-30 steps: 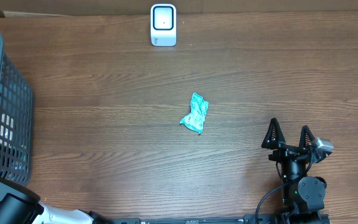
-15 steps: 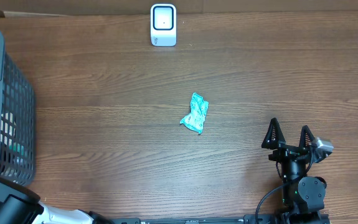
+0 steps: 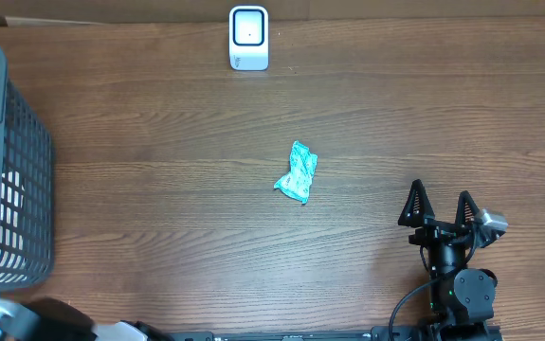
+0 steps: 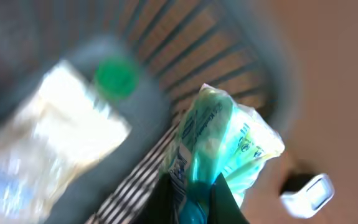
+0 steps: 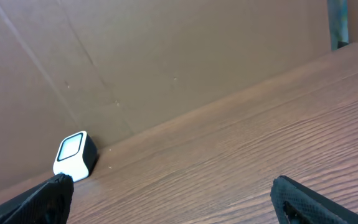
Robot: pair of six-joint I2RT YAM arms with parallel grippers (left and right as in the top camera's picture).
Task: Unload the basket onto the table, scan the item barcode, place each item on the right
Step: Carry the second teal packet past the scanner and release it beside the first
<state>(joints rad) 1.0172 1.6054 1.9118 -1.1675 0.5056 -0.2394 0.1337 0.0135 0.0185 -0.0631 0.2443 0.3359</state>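
The left gripper (image 4: 194,190) is clamped shut on a green-and-white plastic packet (image 4: 222,140), seen against the grey wire basket (image 3: 21,180). The packet's blue print is too blurred to read. A green cap (image 4: 116,78) shows inside the basket. The white barcode scanner (image 3: 248,38) stands at the far edge of the tabletop (image 3: 158,123), with no legible writing. A crumpled teal packet (image 3: 297,173) lies mid-tabletop. The right gripper (image 3: 440,206), jaws spread wide and empty, sits near the near right corner. Since a second ago, the left arm's dark end has left the basket. The teal packet, scanner and right gripper are unmoved.
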